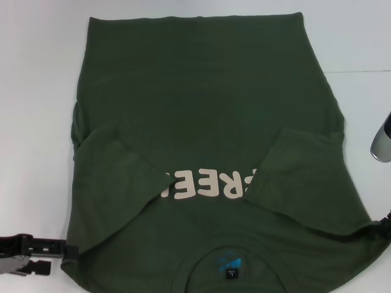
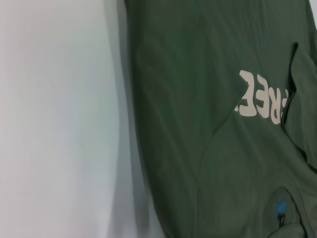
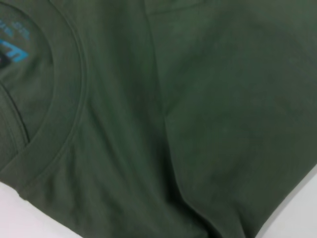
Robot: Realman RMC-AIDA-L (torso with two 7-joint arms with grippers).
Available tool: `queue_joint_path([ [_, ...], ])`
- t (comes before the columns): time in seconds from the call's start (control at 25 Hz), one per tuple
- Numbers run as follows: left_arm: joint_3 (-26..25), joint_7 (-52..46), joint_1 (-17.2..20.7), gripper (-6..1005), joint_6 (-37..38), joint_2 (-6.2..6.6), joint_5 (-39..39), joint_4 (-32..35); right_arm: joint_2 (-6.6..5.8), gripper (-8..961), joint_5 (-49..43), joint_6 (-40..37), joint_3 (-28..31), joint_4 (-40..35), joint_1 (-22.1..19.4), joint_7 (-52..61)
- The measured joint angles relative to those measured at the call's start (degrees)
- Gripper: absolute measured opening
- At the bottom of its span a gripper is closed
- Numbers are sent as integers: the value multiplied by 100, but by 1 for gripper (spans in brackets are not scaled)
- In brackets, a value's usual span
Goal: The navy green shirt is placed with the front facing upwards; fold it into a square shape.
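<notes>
The navy green shirt (image 1: 208,140) lies face up on the white bench (image 1: 36,91), filling most of the head view, collar (image 1: 235,262) at 6 o'clock nearest the robot and hem at 12 o'clock. Both sleeves are already folded inward: the left sleeve (image 1: 122,165) lies across the chest from 9 o'clock, the right sleeve (image 1: 299,177) from 3 o'clock, and each covers an end of the pale "FREE!" print (image 1: 208,186). So the side folds look done, and a lengthwise fold is probably what remains.

The left gripper (image 1: 36,249) sits low at 8 o'clock, touching or just beside the shirt's near left corner; whether its jaws are open or closed cannot be told. The right gripper (image 1: 383,229) shows only as a dark sliver at 4 o'clock by the near right corner, and its jaws are nearly closed. A grey arm segment (image 1: 382,140) hangs at 3 o'clock.

Risks from here, as I judge them:
- A corner pinch may catch only the top layer, letting the folded sleeve slide out
- The left side bulges at 9 o'clock, so the sides are not parallel and the result could come out skewed rather than square
- Uneven lifting by the two arms would drag the cloth and wrinkle it
</notes>
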Motion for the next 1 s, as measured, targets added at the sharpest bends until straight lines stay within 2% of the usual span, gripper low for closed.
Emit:
queue_joint_path([
  [0.48,339,-114,-199,864,-506,22,149,-572,-4,36,38,16,-12,9,16,-10],
  [1.0,395,-4,-176,829,-730,11,252,-606,-4,35,83,-1,-5,7,-3,-10],
])
